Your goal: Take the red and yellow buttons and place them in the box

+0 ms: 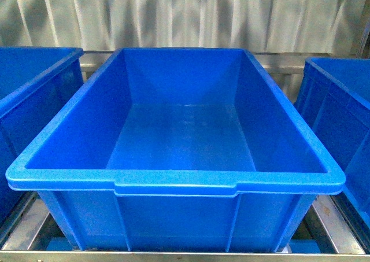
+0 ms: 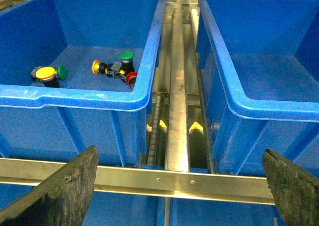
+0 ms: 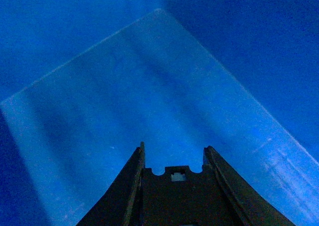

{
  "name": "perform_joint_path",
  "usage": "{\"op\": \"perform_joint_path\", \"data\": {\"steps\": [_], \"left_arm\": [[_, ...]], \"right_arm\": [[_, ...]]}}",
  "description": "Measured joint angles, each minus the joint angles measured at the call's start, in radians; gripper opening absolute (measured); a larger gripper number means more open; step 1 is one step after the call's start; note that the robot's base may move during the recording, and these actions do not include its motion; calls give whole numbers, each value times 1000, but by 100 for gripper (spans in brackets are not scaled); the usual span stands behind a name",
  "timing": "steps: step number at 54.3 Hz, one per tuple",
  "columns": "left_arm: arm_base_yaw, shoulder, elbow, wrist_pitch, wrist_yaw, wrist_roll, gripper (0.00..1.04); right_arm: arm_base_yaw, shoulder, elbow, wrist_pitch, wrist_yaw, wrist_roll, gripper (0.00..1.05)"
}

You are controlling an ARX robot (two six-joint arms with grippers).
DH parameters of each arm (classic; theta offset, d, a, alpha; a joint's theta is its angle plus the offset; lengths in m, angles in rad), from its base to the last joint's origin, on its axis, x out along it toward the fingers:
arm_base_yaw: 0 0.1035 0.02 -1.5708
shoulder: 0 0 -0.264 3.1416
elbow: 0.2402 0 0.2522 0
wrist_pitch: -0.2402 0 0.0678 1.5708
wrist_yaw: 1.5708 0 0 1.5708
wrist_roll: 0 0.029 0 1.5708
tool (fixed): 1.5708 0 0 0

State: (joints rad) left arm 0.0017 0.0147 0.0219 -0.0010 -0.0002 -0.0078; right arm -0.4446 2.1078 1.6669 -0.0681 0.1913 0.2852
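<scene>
The box is a big deep blue bin in the middle of the front view, with nothing in it. No arm shows in that view. In the left wrist view the yellow button and the red button lie on the floor of a neighbouring blue bin, the red one against its near wall. My left gripper is open and empty, well short of that bin, over a metal rail. My right gripper is open and empty above a bare blue bin floor.
Two green-capped buttons and an orange-faced button lie beside the red and yellow ones. A metal frame rail runs between the bins. Another blue bin stands at the right and one at the left.
</scene>
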Motion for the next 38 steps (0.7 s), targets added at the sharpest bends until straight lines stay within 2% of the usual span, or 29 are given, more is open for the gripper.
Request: {"op": "perform_joint_path", "data": {"steps": [12,36,38], "left_arm": [[0,0,0,0,0,0,97],[0,0,0,0,0,0,97],[0,0,0,0,0,0,97]], "right_arm": [[-8,152,176,-176,31,-47,26],[-20,228,226,-251,32,-84,26],[-20,229,226,-251,32,-87,29]]}}
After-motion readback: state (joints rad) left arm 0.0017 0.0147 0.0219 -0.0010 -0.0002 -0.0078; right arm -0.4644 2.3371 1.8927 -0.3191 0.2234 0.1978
